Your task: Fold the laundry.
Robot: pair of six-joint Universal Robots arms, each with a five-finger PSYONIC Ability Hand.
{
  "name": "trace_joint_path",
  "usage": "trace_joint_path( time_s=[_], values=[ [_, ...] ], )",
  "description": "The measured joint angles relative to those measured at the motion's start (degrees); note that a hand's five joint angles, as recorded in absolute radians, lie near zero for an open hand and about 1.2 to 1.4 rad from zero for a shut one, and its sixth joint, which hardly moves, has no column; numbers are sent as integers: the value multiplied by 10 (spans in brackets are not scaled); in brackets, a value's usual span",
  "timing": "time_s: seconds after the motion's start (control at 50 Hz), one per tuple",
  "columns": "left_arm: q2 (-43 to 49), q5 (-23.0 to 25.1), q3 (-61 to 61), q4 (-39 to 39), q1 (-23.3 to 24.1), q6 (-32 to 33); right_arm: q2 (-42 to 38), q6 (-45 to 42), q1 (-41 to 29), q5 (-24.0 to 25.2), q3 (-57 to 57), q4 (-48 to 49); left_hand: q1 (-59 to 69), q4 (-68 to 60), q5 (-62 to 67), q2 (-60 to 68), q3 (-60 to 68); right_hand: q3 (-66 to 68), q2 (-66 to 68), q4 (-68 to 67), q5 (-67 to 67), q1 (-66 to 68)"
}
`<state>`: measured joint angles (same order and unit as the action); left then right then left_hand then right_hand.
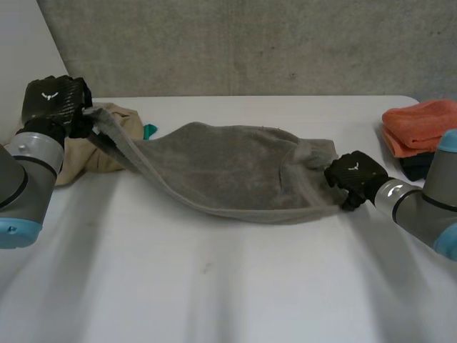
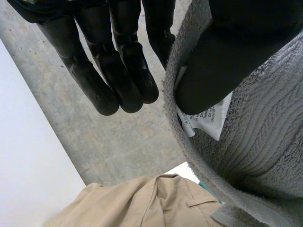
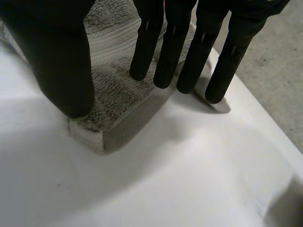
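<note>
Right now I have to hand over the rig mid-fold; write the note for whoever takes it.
Left robot hand: raised at the left of the table, pinching the end of the grey towel by its care label.
Right robot hand: low at the towel's other end, thumb pressing a corner onto the table, fingers straight, not gripping.
Towel sags between them, middle on the table. Beige garment lies crumpled beside the left hand; orange cloth at the far right.
Done: orange and dark cloths folded, towel not yet. Left: fold the towel, then the beige garment.
</note>
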<state>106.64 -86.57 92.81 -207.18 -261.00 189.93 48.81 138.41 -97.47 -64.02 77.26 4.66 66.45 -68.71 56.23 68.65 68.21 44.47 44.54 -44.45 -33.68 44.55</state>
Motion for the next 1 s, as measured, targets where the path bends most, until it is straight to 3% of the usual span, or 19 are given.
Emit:
trace_joint_path(
  time_s=[0.1, 0.28, 0.34, 0.38, 0.5, 0.64, 0.84, 1.0],
  values=[
    [0, 0, 0, 9, 1, 1, -12, 8, -10, -8, -15, 9, 0, 0, 0, 0, 0, 215, 217, -217, -221, 207],
    [-1, 4, 0, 51, -4, 4, -6, 5, -11, -12, -22, -17, 1, 0, 0, 0, 0, 233, 227, -240, -227, 207],
    [-2, 8, 0, 64, -6, 4, 10, 4, -7, -11, -20, -36, 1, 0, 0, 0, 0, 135, 129, -151, -145, 122],
    [-4, 13, 0, 76, -8, 4, 31, 3, -1, -11, -17, -64, 1, 0, 0, 0, 0, -21, -29, 19, 21, -35],
    [-6, 21, -1, 88, -10, 5, 63, 16, 11, -11, -11, -124, 1, 0, 0, 0, 0, -125, -126, 126, 129, -125],
    [-4, 21, -4, 85, -7, 6, 70, 44, 19, -9, 14, -149, 1, 0, 0, 0, 0, -159, -162, 165, 169, -157],
    [6, 19, -12, 82, -6, 14, 54, 45, 15, -1, 45, -112, 1, 0, 4, 0, 0, -158, -161, 163, 157, -156],
    [9, 19, -14, 84, -7, 15, 19, 43, -1, -5, 29, -54, 1, 0, 4, 0, 0, -52, -53, 52, 47, -53]
  ],
)
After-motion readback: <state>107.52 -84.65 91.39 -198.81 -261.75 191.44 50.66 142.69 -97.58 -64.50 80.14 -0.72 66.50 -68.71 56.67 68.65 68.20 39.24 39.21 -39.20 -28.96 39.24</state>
